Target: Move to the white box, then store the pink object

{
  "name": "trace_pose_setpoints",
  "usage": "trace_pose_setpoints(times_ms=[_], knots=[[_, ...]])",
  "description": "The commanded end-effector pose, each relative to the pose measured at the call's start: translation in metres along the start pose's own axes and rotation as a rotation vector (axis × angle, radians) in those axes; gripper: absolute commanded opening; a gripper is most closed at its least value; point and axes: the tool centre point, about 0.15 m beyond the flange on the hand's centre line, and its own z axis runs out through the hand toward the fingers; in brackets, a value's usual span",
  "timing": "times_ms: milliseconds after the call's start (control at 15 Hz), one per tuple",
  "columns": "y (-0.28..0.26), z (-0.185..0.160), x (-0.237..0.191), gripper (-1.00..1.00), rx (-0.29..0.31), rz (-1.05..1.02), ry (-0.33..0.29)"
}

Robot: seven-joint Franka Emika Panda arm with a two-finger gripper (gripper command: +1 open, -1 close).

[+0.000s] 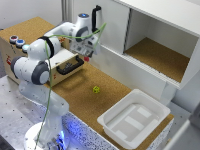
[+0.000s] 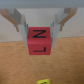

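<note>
My gripper [image 1: 87, 57] is shut on the pink object [image 1: 86, 58], a tiny pinkish-red block, and holds it up above the cork surface, at the back of the exterior view. In the wrist view the block [image 2: 39, 41] sits between the two fingers [image 2: 21, 26] and shows dark letter marks. The white box [image 1: 135, 118], a shallow white tub with a flared rim, stands empty at the exterior view's lower right, well away from the gripper.
A small yellow cube [image 1: 96, 89] with dark marks lies on the cork between the gripper and the tub; it also shows in the wrist view [image 2: 43, 81]. A big white cabinet [image 1: 160, 35] with a cork shelf stands behind. A wooden box with a black handle [image 1: 70, 65] sits beside the arm.
</note>
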Motion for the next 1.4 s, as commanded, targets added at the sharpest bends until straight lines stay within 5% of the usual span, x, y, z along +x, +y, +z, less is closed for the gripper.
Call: trace_pose_setpoints(times_ms=[0, 600, 1333], knots=[[0.141, 0.034, 0.015, -1.00, 0.014, 0.143, -0.003], [0.365, 0.082, -0.019, -1.00, -0.033, 0.641, -0.058], [0.384, 0.166, -0.033, -1.00, 0.022, 1.184, -0.080]])
